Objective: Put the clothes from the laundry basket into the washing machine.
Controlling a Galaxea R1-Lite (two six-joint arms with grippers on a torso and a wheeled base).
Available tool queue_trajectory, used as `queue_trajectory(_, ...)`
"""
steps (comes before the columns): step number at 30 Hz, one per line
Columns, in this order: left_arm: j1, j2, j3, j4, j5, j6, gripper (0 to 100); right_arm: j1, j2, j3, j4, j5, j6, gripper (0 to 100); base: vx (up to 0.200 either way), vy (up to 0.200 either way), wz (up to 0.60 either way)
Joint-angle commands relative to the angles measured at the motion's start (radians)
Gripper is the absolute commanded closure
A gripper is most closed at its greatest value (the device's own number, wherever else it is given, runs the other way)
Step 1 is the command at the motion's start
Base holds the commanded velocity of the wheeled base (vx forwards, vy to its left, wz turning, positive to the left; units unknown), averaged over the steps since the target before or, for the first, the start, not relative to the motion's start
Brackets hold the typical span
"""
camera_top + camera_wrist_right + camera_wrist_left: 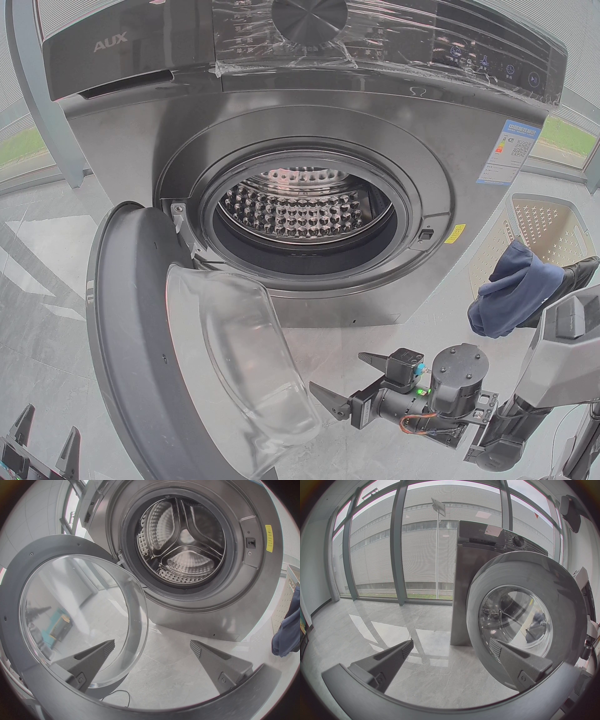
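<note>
One navy cloth [515,290] draped on basket [553,226] rim | left tool [450,642], right tool [337,373] spread

The head camera looks forward and steeply down, from close by, at the dark grey front-loading washing machine [375,119], with its round steel drum [294,206] near the middle. The left wrist camera sits low over the pale grey tiled floor [393,620], off to the machine's side. It looks past the left end effector [450,642] at the outer face of the round grey glass-centred door [518,573]. The right wrist camera, low and near, looks past the right end effector [152,642] into the drum. All three views share the door. The head and right wrist views also share the drum and the dark blue cloth [515,290].
</note>
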Motion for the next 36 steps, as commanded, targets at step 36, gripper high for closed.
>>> queue_trajectory(36,0.000,-0.017,0.016,0.000,0.001,0.002,0,0.031,0.127,-0.220,0.019,-0.004,0.014,0,-0.100,0.000,0.00)
